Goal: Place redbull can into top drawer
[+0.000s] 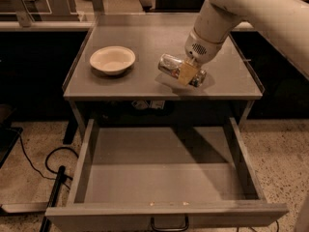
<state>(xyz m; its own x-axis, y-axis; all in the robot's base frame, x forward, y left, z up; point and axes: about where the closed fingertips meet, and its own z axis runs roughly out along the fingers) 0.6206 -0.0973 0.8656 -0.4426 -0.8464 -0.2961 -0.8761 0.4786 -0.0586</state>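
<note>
The redbull can (170, 66) is a slim silver can held on its side, lifted a little above the grey tabletop (145, 37) near its front edge; its shadow falls on the surface below. My gripper (186, 72) comes down from the upper right and is shut on the redbull can, with a tan fingertip (185, 73) across the can's middle. The top drawer (164, 178) is pulled fully open below the tabletop. It is empty, and its dark loop handle (169, 224) shows at the bottom edge.
A cream round bowl (112, 60) sits on the left of the tabletop. Black cables (34, 166) lie on the speckled floor at the left. My white arm (251, 8) fills the upper right.
</note>
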